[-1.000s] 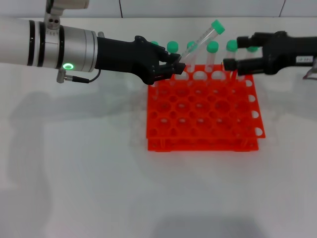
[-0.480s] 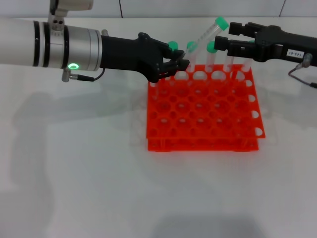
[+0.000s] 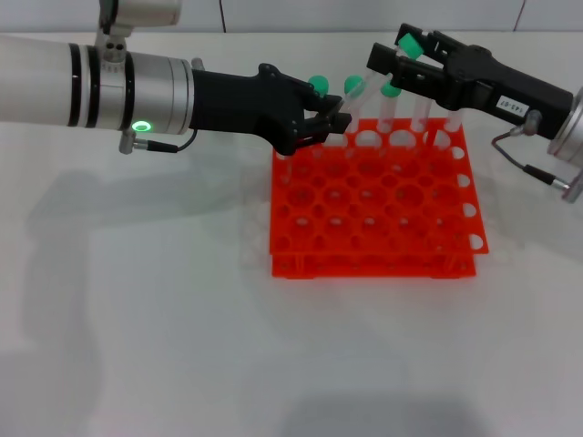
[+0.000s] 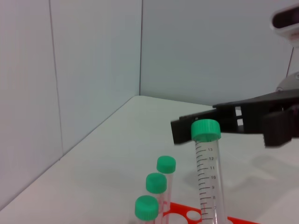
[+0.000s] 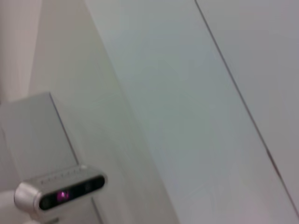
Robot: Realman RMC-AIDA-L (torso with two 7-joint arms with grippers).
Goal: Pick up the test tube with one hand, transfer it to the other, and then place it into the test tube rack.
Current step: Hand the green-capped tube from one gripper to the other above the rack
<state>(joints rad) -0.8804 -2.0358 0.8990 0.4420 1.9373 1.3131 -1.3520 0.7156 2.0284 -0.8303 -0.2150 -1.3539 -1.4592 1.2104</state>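
Note:
The test tube (image 3: 412, 44), clear with a green cap, tilts up to the right above the back edge of the orange-red test tube rack (image 3: 293, 264). My left gripper (image 3: 330, 118), on the wrist with the green light, is shut on the tube's lower end. The labelled right gripper (image 3: 388, 48) reaches in from the right and stands open, one finger on each side of the tube's capped end. In the left wrist view the test tube (image 4: 206, 154) stands in front of the right gripper's fingers (image 4: 187, 130), which are spread wide. The right wrist view shows none of these.
More green-capped tubes (image 3: 318, 85) stand in the rack's back row, just under the held tube; three also show in the left wrist view as other tubes (image 4: 156, 183). White table lies all around the rack. A wall rises behind the table.
The right gripper has swung left and up from beside the rack until its open fingers straddle the tube's cap. The left gripper has shifted slightly right, still holding the tube.

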